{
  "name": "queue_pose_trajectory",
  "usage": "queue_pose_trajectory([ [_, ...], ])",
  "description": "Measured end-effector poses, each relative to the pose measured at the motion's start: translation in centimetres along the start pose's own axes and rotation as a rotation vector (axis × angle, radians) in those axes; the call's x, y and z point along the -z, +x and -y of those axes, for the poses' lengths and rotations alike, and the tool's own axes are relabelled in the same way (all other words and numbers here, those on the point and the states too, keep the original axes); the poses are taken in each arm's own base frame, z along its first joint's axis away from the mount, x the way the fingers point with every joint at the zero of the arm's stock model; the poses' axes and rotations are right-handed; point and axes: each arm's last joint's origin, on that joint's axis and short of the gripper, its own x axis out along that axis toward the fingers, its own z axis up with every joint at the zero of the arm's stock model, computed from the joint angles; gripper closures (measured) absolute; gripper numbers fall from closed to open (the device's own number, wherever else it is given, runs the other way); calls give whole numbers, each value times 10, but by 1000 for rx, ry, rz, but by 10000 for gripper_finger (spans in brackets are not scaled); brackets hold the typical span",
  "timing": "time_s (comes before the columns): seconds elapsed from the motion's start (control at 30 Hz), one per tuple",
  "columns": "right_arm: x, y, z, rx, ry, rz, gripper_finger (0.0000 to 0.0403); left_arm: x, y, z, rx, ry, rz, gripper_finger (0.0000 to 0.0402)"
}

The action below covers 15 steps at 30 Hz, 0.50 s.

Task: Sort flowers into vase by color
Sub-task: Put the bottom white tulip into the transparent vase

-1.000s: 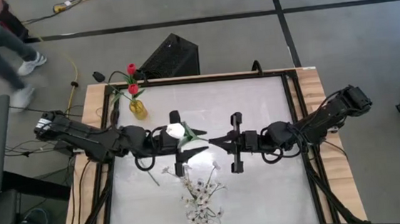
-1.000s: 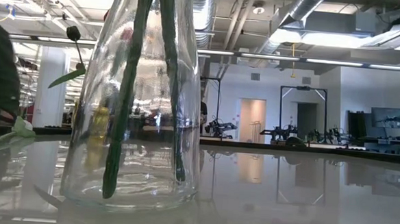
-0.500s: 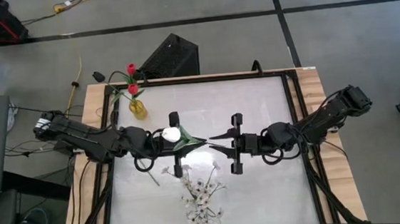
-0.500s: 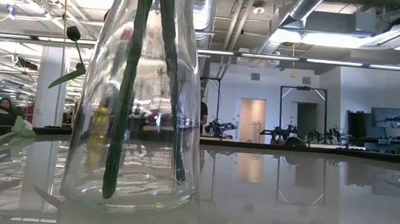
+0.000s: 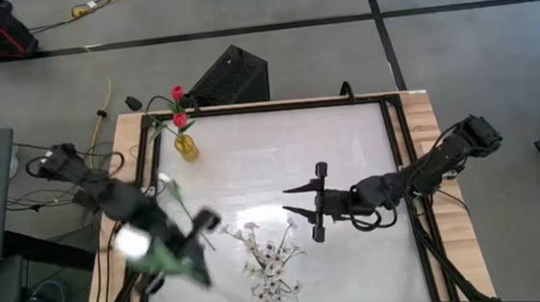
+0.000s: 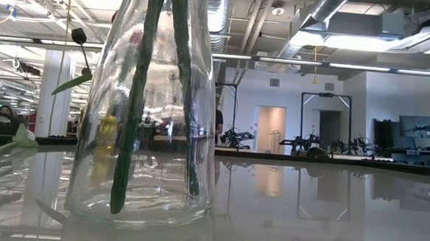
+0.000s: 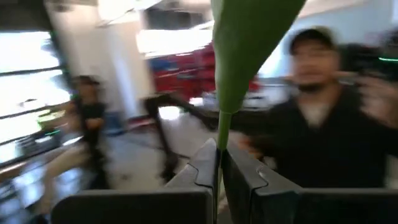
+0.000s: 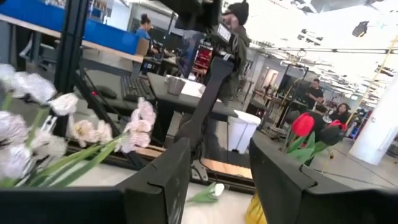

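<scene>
Left gripper pinching thin green stem of white tulip: light, floppy, grip low. Right gripper spread, near white blossom sprigs.

left arm: smeared by motion at the lower left of the high view; its gripper cannot be made out.
white tulip: only a pale blur there.
glass vase: neck cut off by the low view's top edge.
person: blurred in the left wrist view.
</scene>
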Motion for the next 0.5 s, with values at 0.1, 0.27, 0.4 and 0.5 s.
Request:
queue_pose_trajectory([
  [0.1, 0, 0, -1, -5, 3, -3, 212, 17, 19, 19, 104, 11, -45, 401],
  [0.27, 1, -3, -5, -3, 16, -27, 212, 56, 49, 48, 104, 79, -207, 401],
  [0.4, 1, -4, -7, -9, 38, -29, 212, 84, 63, 53, -85, 155, -363, 401],
  [0.5, 0, -4, -8, -16, 44, -30, 216, 94, 67, 49, -175, 178, -416, 401],
])
